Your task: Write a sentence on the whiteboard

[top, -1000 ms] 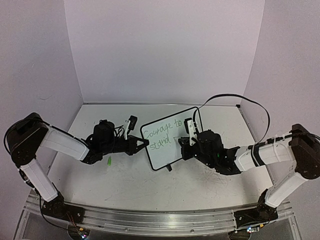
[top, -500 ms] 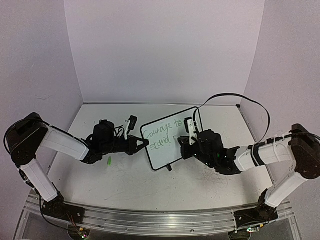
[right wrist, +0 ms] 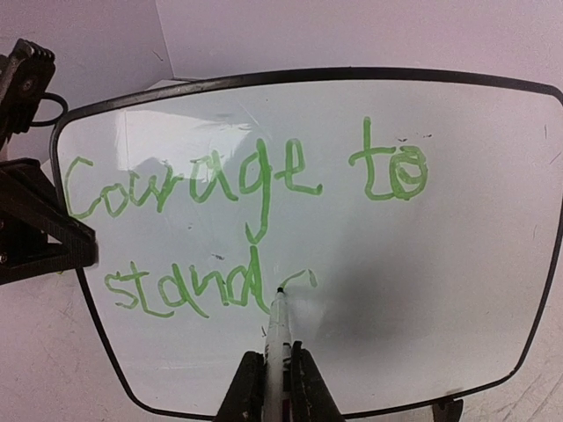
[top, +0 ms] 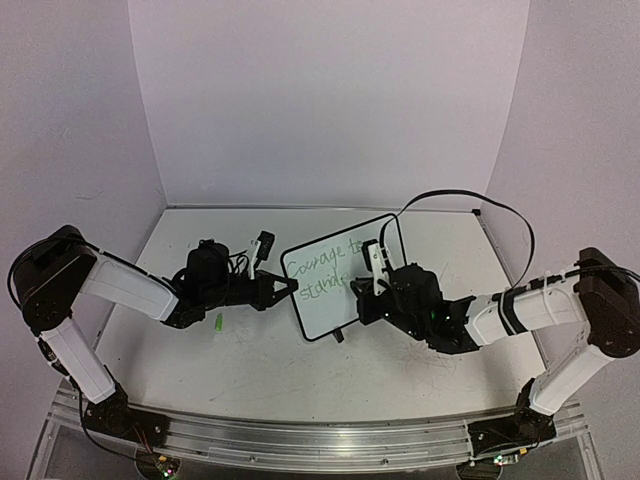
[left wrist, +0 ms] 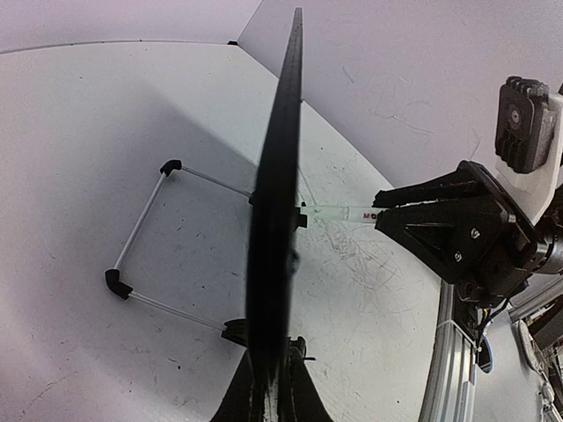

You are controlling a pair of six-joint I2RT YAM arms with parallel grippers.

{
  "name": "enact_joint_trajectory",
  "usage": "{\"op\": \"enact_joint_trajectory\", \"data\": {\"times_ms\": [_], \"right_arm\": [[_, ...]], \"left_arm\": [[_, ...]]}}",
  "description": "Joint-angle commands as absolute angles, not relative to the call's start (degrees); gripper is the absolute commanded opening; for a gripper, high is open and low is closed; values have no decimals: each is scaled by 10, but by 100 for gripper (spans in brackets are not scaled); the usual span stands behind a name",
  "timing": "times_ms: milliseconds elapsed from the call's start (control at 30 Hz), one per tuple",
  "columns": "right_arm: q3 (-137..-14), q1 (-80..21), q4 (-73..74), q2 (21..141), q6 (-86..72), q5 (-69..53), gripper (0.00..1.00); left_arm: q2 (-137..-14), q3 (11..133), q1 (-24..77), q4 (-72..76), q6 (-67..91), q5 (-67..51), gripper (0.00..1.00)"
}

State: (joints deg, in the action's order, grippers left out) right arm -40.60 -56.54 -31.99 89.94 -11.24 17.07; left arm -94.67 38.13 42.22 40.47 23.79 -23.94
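Observation:
The whiteboard [top: 335,280] stands upright on the table, thin black frame, in the middle of the top view. It fills the right wrist view [right wrist: 457,220] and shows edge-on in the left wrist view [left wrist: 277,220]. The sentence [right wrist: 237,189] reads "courage to" over "stand" in green, with a fresh short stroke after "stand". My left gripper [top: 290,286] is shut on the board's left edge [left wrist: 268,387]. My right gripper [right wrist: 276,374] is shut on a white marker [right wrist: 278,330], whose tip touches the board just right of "stand". The marker also shows in the left wrist view [left wrist: 339,213].
A small green marker cap [top: 217,322] lies on the table under the left arm. The board's wire stand with black feet [left wrist: 141,237] rests behind it. The white tabletop [top: 300,370] carries grey scuff marks. Purple walls enclose three sides.
My right gripper has shifted slightly left with the marker, closer over the board's lower right part. The left arm and the board have not moved.

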Motion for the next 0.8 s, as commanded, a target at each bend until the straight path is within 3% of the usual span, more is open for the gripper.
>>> {"op": "enact_joint_trajectory", "data": {"times_ms": [0,767], "right_arm": [[-414,-569,-309,906,-129,179,0],[-438,-563,-321,916,-128,223,0]], "left_arm": [[-936,371,421,381,207,-225,0],[-933,372,421,381,208,-227,0]]}}
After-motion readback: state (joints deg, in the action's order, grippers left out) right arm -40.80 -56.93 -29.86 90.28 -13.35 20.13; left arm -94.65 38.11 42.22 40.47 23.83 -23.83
